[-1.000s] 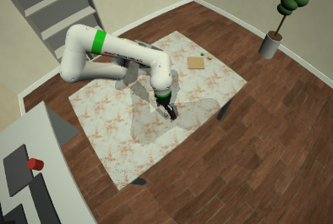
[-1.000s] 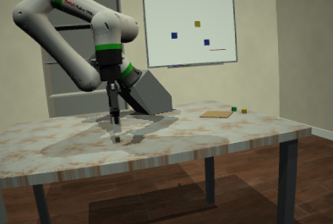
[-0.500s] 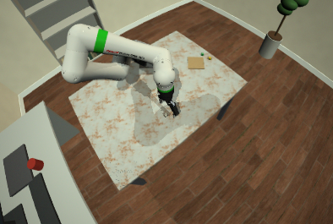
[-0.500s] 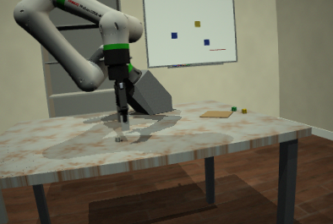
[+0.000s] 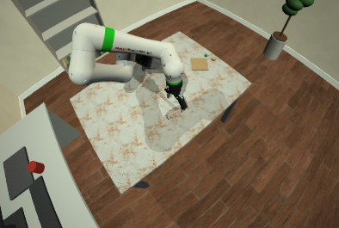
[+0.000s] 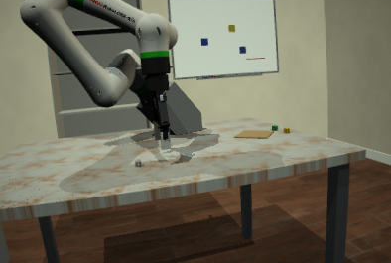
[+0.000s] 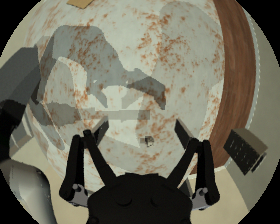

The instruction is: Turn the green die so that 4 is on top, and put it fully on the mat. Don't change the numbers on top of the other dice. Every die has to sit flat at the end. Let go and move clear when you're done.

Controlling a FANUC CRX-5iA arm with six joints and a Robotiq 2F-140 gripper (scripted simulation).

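Three small dice sit on the marbled table (image 5: 103,120) (image 6: 60,168) (image 7: 191,55): a green die (image 5: 206,55) (image 6: 275,128), a yellow die (image 5: 213,59) (image 6: 287,130) and a grey die (image 5: 169,117) (image 6: 138,164) (image 7: 149,141). The green die is off the tan mat (image 5: 199,64) (image 6: 254,134) (image 7: 80,3), just beside one of its corners; whether it touches the edge is too small to tell. The yellow die is near the green one, also off the mat and apart from it. The grey die stands well apart from both, on the same part of the table as the end effector (image 5: 176,103) (image 6: 162,137) (image 7: 142,123). The end effector is wide open with nothing in its grip, and its fingers point down above the table. In the wrist view the grey die appears between the two spread finger pads, though the exterior view shows it lower and off to one side of the fingertips. The white arm (image 5: 138,44) (image 6: 60,39) bends over the table and casts a broad shadow across it. The numbers on top of the dice are too small to read.
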